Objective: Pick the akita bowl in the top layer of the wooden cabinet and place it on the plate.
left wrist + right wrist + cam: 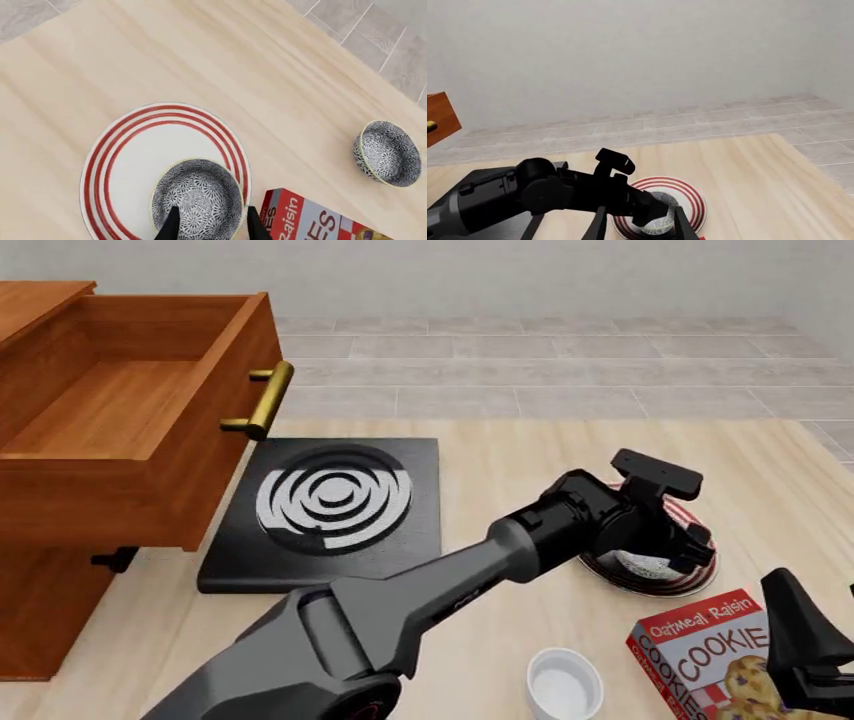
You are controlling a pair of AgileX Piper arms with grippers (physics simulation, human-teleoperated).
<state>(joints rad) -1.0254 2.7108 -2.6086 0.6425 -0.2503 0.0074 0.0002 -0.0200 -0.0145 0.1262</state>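
Note:
The akita bowl (197,197) sits upright on the white plate (150,150) with red rings, toward one side of it. My left gripper (213,227) hangs just above it, open; one fingertip (172,226) is over the bowl's inside and the other is outside its rim. In the front view the left arm reaches across to the plate (689,582) at the right and hides most of the bowl (643,566). My right gripper (639,227) is open and holds nothing, near the table's front right. The wooden cabinet (54,620) stands at the left, its top layer (134,410) pulled out and showing a bare floor.
A second patterned bowl (388,153) lies on the table beyond the plate. A red cookie box (701,655) and a plain white bowl (563,685) sit at the front right. A black stove (327,510) lies beside the cabinet.

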